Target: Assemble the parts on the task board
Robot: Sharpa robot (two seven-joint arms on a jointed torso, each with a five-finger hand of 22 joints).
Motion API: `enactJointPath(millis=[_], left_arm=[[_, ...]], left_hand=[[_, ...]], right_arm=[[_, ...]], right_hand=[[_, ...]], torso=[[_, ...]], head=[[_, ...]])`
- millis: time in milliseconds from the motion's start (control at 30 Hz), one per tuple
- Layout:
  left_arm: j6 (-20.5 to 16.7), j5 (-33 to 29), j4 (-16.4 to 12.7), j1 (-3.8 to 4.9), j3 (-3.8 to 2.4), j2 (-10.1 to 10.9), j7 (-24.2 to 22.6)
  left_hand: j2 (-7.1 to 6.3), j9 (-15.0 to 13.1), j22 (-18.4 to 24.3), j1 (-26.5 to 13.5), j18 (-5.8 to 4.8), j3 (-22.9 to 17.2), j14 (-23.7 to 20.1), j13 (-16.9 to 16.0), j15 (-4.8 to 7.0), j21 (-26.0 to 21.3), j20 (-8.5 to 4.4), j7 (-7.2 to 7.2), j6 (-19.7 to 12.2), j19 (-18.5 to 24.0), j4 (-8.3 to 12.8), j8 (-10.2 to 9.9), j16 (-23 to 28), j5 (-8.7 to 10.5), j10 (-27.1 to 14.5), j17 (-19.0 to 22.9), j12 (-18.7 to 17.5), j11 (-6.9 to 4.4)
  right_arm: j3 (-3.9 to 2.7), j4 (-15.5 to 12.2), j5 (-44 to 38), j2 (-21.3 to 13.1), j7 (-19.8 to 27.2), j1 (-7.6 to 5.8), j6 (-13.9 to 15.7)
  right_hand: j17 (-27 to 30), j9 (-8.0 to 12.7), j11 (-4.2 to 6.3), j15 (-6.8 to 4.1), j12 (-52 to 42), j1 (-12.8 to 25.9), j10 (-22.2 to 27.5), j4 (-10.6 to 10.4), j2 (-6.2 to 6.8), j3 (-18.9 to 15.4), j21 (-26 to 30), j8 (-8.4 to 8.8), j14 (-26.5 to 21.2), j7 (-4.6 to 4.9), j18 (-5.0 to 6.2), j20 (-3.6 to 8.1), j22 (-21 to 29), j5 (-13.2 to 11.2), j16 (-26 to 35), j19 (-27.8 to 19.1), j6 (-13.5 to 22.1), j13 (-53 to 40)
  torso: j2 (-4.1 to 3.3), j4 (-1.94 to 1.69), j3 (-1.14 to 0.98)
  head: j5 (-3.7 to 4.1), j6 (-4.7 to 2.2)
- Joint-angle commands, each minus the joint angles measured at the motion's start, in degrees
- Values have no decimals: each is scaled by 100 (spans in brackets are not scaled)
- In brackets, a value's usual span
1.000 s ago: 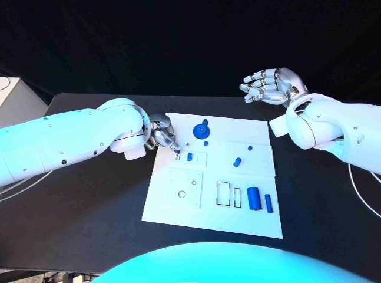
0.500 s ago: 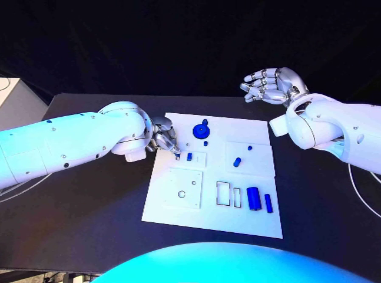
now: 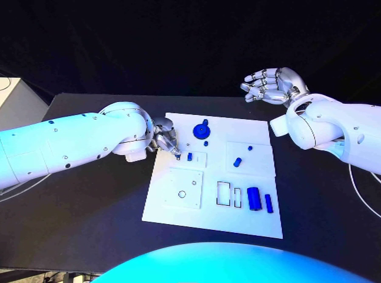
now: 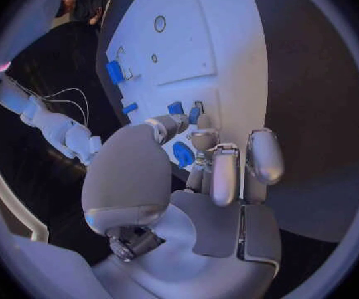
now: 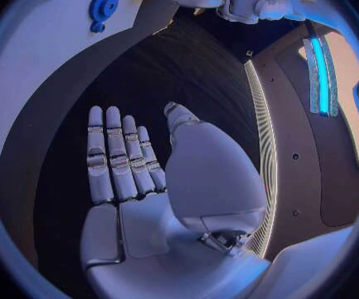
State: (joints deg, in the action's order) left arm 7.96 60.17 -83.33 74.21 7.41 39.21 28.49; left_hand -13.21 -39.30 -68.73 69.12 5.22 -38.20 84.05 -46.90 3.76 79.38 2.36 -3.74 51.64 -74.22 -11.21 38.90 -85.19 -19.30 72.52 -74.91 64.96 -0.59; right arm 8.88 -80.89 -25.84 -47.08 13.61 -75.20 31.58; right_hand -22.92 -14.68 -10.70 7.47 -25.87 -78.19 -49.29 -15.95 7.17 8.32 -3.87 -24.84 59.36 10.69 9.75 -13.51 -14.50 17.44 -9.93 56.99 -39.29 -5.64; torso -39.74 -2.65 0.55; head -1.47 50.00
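Observation:
The white task board (image 3: 178,218) lies in the middle of the black table. On it are a round blue part (image 3: 201,130) (image 4: 183,154) (image 5: 105,5), a small blue part (image 3: 189,156) by a square recess, two more small parts (image 3: 237,161) (image 3: 249,148), and a blue cylinder (image 3: 254,198) beside a thin blue bar (image 3: 268,203). My left hand (image 3: 166,141) (image 4: 221,166) hangs over the board's far left edge with its fingers curled in, tips close to the small part, and another small blue part held in them. My right hand (image 3: 271,85) (image 5: 121,159) is raised beyond the board's far right corner, fingers spread, holding nothing.
The board has a square plate with a round hole (image 3: 182,193) and two rectangular slots (image 3: 223,193). A pale box (image 3: 7,103) stands off the table's left side. Bare black table (image 3: 88,206) lies on both sides of the board.
My left arm has rolled and shifted a little, and its curled fingers have moved slightly towards the small part. The right hand and the parts on the board have not moved.

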Motion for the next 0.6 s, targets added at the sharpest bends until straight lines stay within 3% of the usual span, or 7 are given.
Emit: enactJointPath(millis=[33, 600], left_arm=[[153, 95, -25, -3, 1, -13, 7], [283, 103, -35, -6, 3, -12, 13]], left_hand=[[64, -2, 8, 19, -19, -1138, 353, 0, 33, 18, -1, -6, 46, -30, 1143, 15, -24, -22, 42, -506, 15, -15], [61, 0, 15, 15, -17, -1145, 352, 4, 34, 15, -3, -5, 53, -23, 1152, 9, -23, -22, 43, -503, 9, -16]], right_arm=[[-2, 4, -25, 3, 77, 2, -15], [-1, 16, -26, 10, 53, 7, -34]], right_hand=[[5, 5, -17, 33, 30, -40, -4, -12, 37, 17, 7, -5, 13, 396, 75, -44, 5, 24, 38, -7, -23, 4], [17, 11, -19, 35, 39, -30, -8, -18, 44, 15, 7, -1, 16, 398, 75, -46, 20, 29, 49, -8, -22, 19]], torso=[[-3, -2, 2], [-2, -3, 4]], head=[[2, 0], [-9, 0]])
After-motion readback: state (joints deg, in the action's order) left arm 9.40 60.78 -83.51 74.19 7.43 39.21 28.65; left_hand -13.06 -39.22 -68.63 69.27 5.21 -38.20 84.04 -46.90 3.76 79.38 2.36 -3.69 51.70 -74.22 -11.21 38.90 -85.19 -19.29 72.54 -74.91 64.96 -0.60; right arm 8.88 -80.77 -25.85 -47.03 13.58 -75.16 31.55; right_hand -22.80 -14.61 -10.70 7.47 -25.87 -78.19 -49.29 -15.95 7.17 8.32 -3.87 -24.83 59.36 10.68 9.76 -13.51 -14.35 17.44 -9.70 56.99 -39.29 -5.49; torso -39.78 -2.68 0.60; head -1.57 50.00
